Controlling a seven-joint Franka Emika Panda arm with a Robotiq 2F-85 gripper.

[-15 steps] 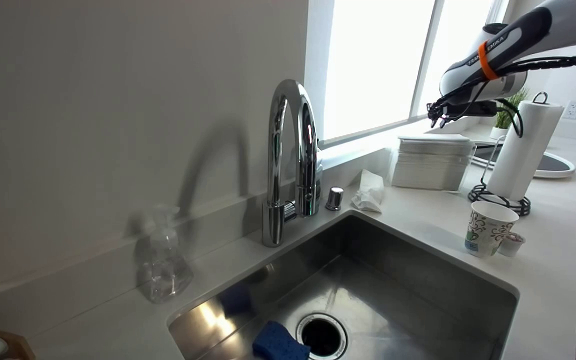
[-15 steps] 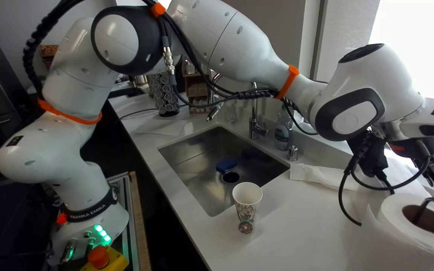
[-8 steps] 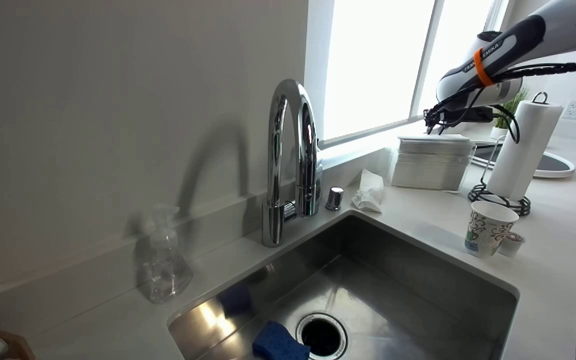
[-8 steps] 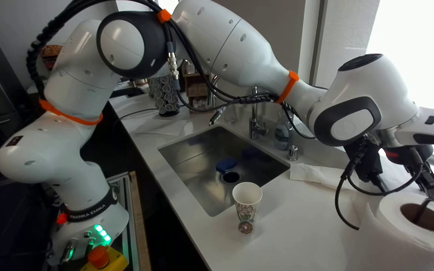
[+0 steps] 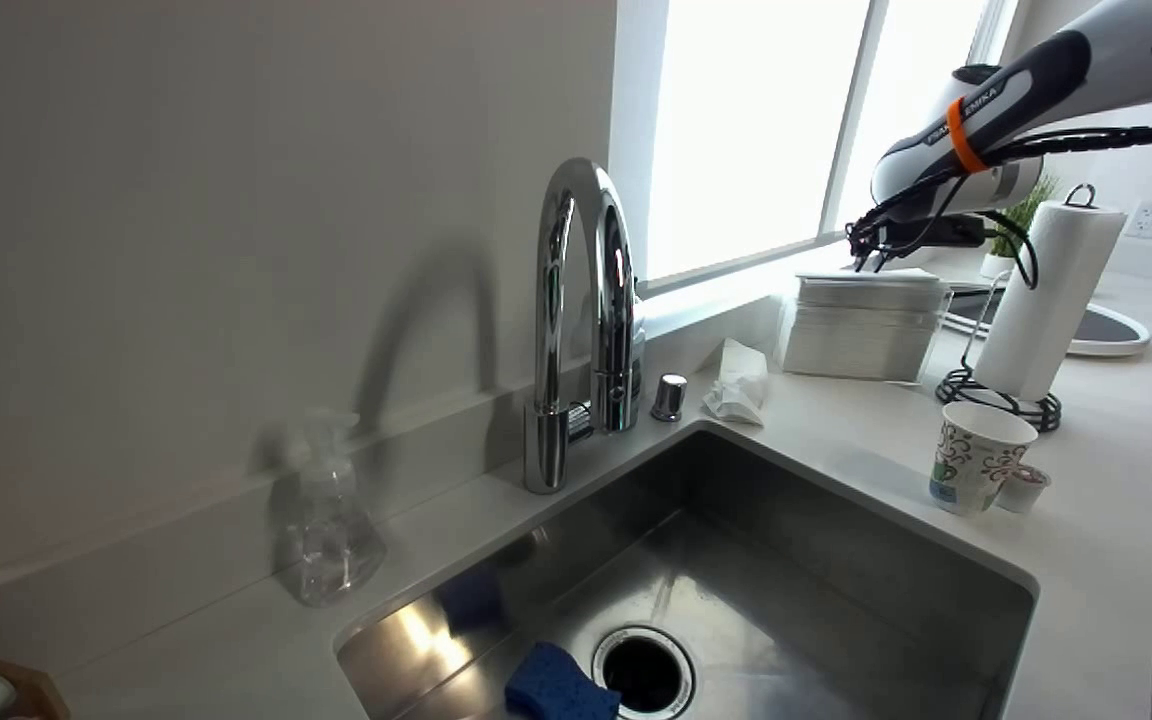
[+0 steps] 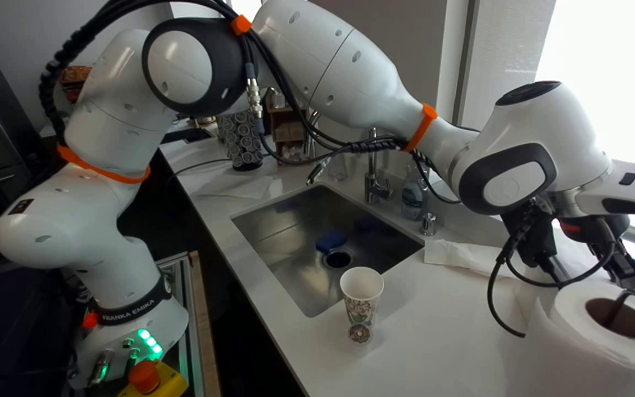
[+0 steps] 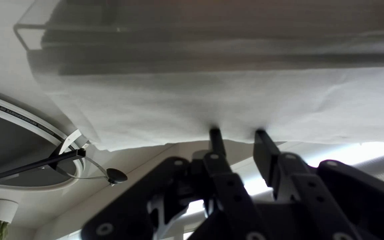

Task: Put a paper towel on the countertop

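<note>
Sink (image 5: 876,550): closest bit, looking across it; limp paper could easily sag in, so steer wide.
Cup (image 5: 976,460): far side of the sink, on the countertop (image 5: 1116,480), and probably light enough for a trailing sheet to tip.
Paper towel roll (image 5: 1056,300): beyond the cup, to the right, upright on a wire stand (image 5: 1044,412). Soft, light, rips easily I'd guess. Go for the loose flap (image 6: 549,342) standing off its side, since squeezing the body would likely just crush or spin it.
Sheet stack (image 5: 861,330): left of the roll, flat white layers in a clear holder (image 7: 32,26).
Top sheet (image 7: 165,106): thin, a bit wrinkled, probably weighs next to nothing. I'd press lightly and pinch up a ridge; dig deep and you'd likely grab several.
Gripper (image 7: 238,131): right at that sheet, touching or just above, can't say which. Fingers parted by a small gap, nothing visibly clamped. Honestly I'd bet the towel meant comes from here.
</note>
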